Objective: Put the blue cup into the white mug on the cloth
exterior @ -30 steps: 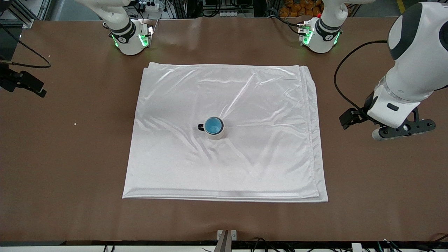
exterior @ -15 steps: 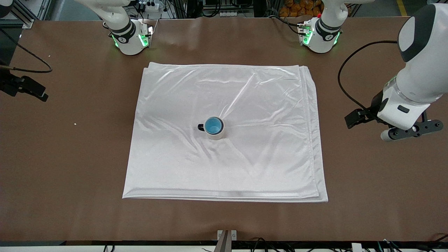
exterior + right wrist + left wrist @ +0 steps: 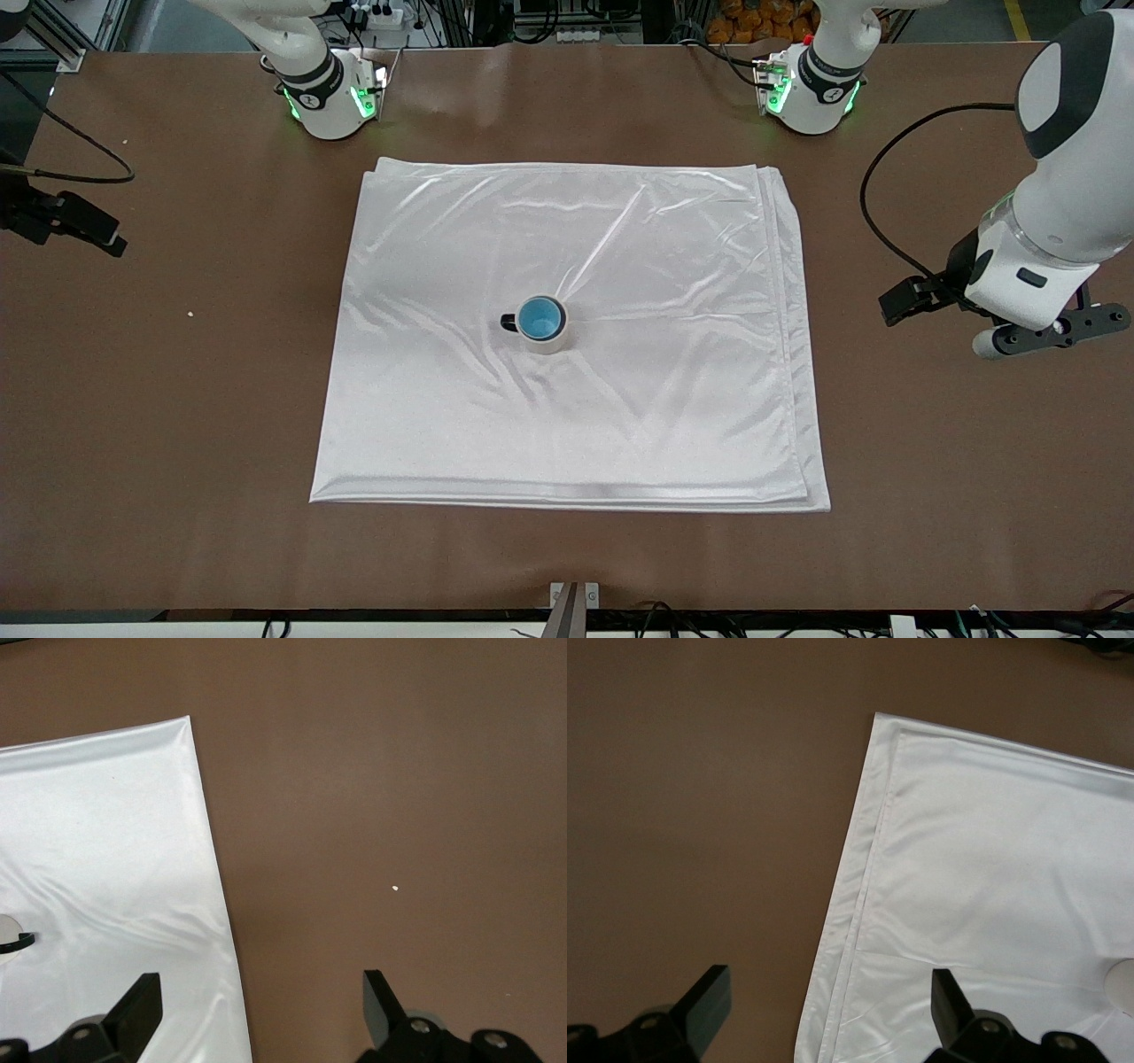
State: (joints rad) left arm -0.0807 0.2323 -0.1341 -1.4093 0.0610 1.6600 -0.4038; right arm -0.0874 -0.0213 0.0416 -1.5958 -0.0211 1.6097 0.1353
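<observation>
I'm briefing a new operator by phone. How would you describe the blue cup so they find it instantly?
Look for the large shiny white cloth spread on the brown table. Near its middle stands one off-white mug with a small black handle. The blue cup sits nested inside that mug, so from above it shows as a bright blue circle, the only blue on the cloth.

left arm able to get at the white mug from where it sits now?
Probably yes. The left gripper hangs open over bare table off the cloth edge at its own end. Only flat cloth lies between it and the white mug, which stands mid-cloth with the blue cup already inside.
</observation>
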